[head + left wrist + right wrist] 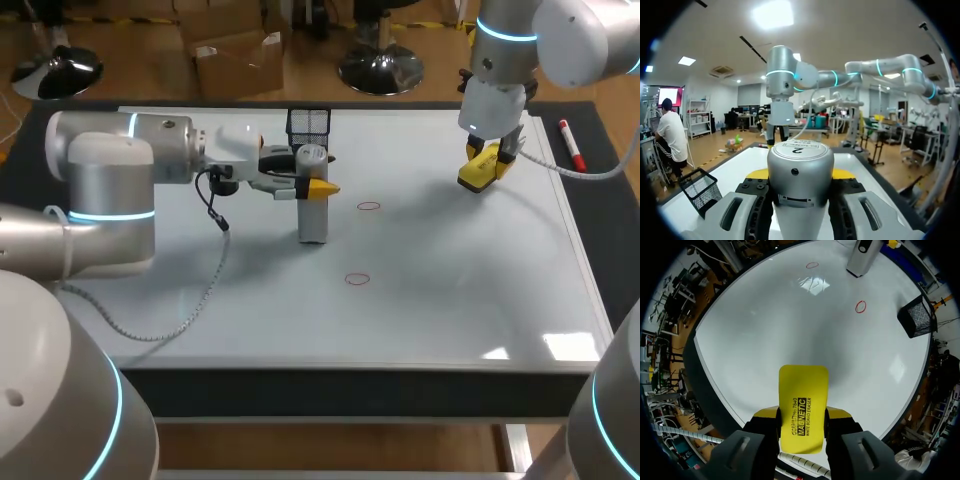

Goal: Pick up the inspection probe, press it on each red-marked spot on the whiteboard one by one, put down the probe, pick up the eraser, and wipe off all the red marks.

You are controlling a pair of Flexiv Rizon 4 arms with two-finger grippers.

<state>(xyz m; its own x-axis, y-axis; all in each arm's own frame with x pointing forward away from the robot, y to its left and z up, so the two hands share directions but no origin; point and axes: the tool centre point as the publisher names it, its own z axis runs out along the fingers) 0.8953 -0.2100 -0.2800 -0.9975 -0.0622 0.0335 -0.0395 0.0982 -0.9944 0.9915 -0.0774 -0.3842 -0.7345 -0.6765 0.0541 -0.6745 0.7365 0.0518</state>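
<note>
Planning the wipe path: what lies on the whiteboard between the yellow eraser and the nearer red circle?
Nothing: the head view shows bare whiteboard between the eraser and that red circle.

A robotics lab: a grey left arm (110, 190) and right arm (545, 40), each with lit blue rings, hang over a whiteboard (450, 300) laid flat as a tabletop, a wire basket (309, 123) at its far edge.

eraser (803, 407) yellow | probe (313, 195) silver | marks (369, 207) red | basket (309, 123) black mesh | whiteboard (450, 280) white
</note>
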